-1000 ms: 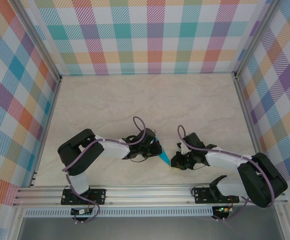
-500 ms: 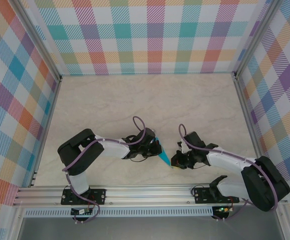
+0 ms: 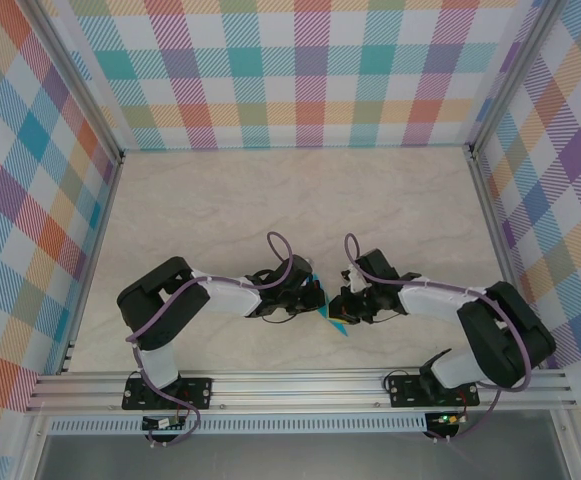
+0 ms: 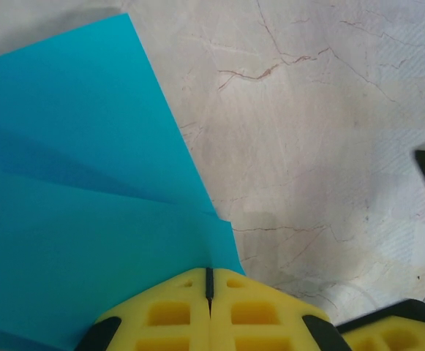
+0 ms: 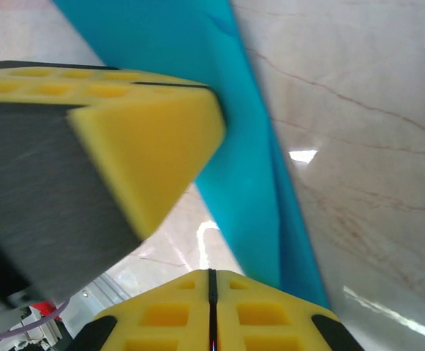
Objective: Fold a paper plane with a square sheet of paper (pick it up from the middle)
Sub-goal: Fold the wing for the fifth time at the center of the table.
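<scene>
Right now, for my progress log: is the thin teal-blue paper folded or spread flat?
Folded: the thin teal-blue paper shows crease lines and overlapping layers in the left wrist view.

table (image 3: pixel 290 200): beige marble-look, mid-frame | walls (image 3: pixel 310 70): pastel plaid, left, top, right | rail (image 3: pixel 300 385): aluminium, along the bottom

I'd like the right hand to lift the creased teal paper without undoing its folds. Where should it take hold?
Probably the long edge of the paper plane nearest the right hand, pinched across the layers, coming from the right. The left hand, shut, covers the other side, and that edge looks slightly lifted off the table.
</scene>
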